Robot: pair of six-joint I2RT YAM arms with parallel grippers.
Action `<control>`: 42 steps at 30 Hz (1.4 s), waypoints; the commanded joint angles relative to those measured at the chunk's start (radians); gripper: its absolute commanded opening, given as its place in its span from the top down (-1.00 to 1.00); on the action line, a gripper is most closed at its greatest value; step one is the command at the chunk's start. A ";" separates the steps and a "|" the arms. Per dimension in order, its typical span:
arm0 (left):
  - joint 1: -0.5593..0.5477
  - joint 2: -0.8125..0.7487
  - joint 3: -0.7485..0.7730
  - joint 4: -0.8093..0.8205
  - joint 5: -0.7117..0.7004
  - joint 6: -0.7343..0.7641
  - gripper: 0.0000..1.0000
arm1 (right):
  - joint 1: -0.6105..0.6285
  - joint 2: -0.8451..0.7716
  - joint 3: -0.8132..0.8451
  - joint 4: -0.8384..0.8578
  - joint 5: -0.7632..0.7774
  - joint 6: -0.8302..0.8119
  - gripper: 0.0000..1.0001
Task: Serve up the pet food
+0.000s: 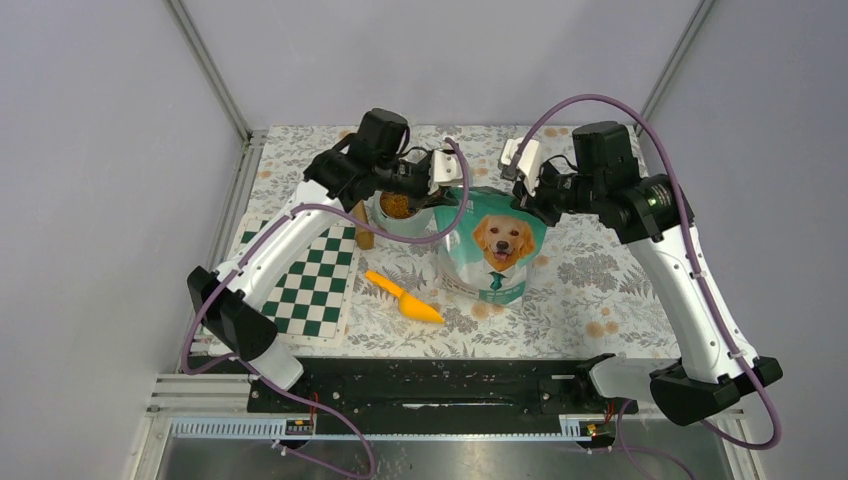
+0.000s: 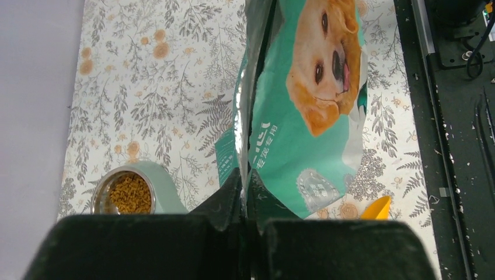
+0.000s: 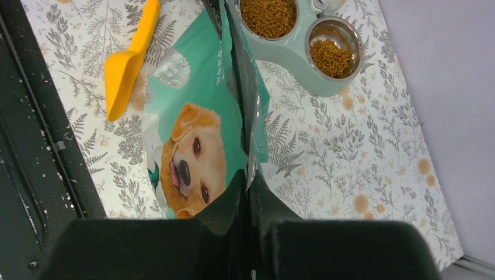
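The pet food is brown kibble in a mint-green double bowl (image 3: 290,53); one cup (image 3: 268,16) is full and the other (image 3: 330,50) is partly filled. One cup of kibble also shows in the left wrist view (image 2: 129,193) and in the top view (image 1: 397,205), left of the bag. The teal-and-silver dog bag (image 1: 495,245) stands upright at the table's middle. My left gripper (image 1: 446,172) is shut on the bag's top left edge (image 2: 244,185). My right gripper (image 1: 524,186) is shut on its top right edge (image 3: 248,182). The bag's mouth is pinched flat.
An orange scoop (image 1: 405,298) lies empty on the floral cloth in front of the bag, and shows in the right wrist view (image 3: 125,64). A green checkered mat (image 1: 310,275) lies at the left. A small brown object (image 1: 362,226) stands by the bowl. A black rail (image 1: 430,385) runs along the near edge.
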 commanded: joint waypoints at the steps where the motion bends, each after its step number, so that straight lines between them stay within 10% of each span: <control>1: 0.014 -0.019 0.098 -0.037 -0.093 0.037 1.00 | 0.006 -0.027 0.037 0.071 0.108 -0.026 1.00; 19: 0.092 -0.136 0.059 0.033 -0.218 -0.036 1.00 | 0.006 0.048 0.153 0.313 0.036 0.014 1.00; 25: 0.094 -0.171 -0.052 0.077 -0.221 -0.123 0.31 | 0.005 0.027 0.050 0.325 -0.010 0.052 -0.02; 30: 0.097 -0.161 -0.036 0.094 -0.188 -0.143 -0.11 | 0.005 0.066 0.099 0.182 -0.062 0.046 -0.31; 42: 0.099 -0.138 -0.015 0.086 -0.045 -0.067 0.28 | 0.005 0.169 0.248 0.006 -0.132 0.093 -0.28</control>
